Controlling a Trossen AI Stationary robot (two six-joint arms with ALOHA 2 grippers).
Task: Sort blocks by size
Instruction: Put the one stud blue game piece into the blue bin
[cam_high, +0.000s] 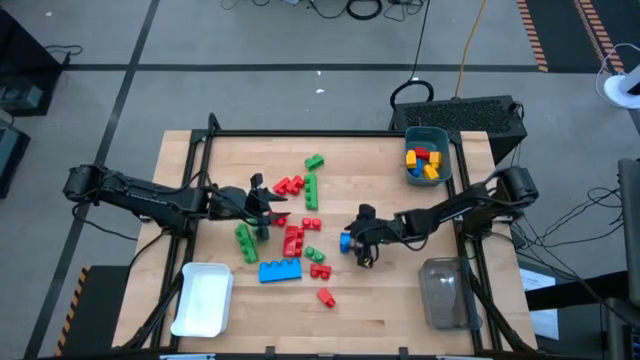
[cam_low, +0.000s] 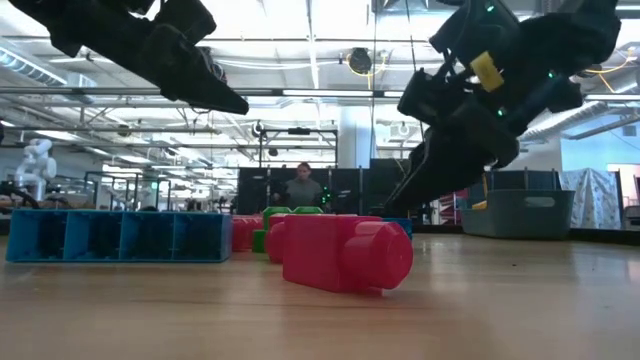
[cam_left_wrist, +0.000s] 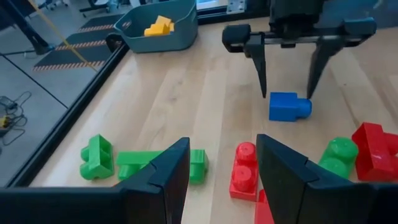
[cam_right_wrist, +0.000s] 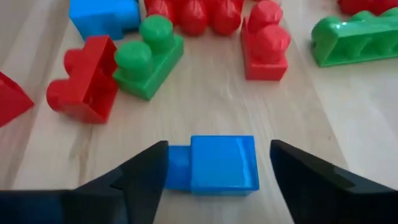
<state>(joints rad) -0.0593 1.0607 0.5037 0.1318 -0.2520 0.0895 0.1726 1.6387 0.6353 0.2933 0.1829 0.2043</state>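
Red, green and blue blocks lie scattered on the middle of the wooden table (cam_high: 400, 310), among them a long blue brick (cam_high: 280, 270) and a red cluster (cam_high: 293, 240). One small blue block (cam_right_wrist: 217, 165) rests on the table, studs sideways. My right gripper (cam_right_wrist: 217, 149) is open just above the table, one finger on either side of this block, with a gap showing on one side. The left wrist view shows the same fingers straddling the block (cam_left_wrist: 288, 106). My left gripper (cam_left_wrist: 222, 148) hovers open above the table's left-middle (cam_high: 262, 205), nothing between its fingers.
A teal bin (cam_high: 443, 140) at the far right holds yellow, red and blue blocks. A white bin (cam_high: 203, 298) stands at the near left, a clear bin (cam_high: 443, 292) at the near right. A red block (cam_low: 340, 250) lies on its side near the front edge.
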